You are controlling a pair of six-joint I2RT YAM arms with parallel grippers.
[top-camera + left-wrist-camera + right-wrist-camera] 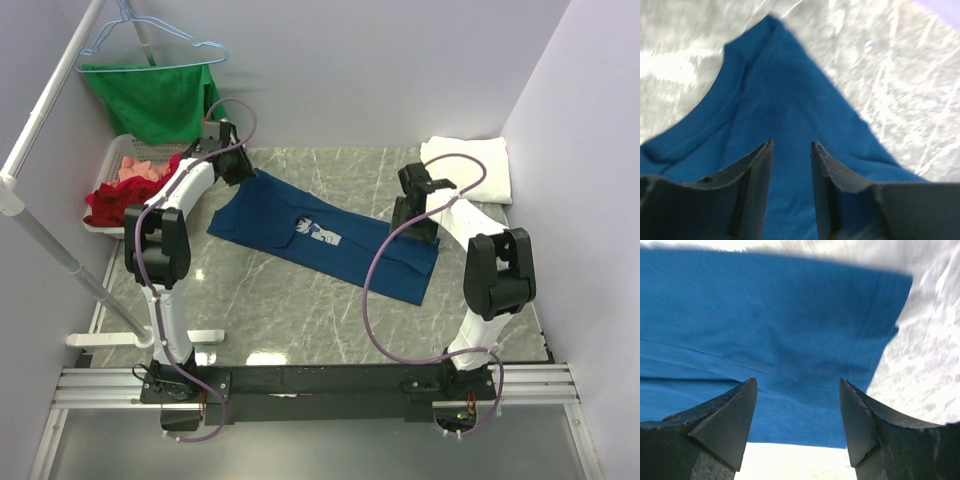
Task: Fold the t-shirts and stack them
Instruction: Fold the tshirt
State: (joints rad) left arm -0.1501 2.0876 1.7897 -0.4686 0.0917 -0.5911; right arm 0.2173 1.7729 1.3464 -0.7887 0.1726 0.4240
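Note:
The navy blue t-shirt (285, 215) lies as a long folded strip, slanting across the marble table from back left to front right, its white print (322, 233) facing up. My left gripper (238, 170) hangs over the collar end. In the left wrist view the collar (715, 117) lies below, and that gripper (792, 144) is open by a narrow gap with nothing in it. My right gripper (412, 228) is over the hem end. In the right wrist view it (798, 381) stands wide open above the blue cloth (765, 315). The white t-shirt (470, 165) lies folded at the back right.
A white basket (108, 175) with red and pink clothes stands at the back left. Above it a green cloth (160, 95) hangs on a hanger. A white rail (45, 120) runs down the left side. Walls close in the table on the left, back and right.

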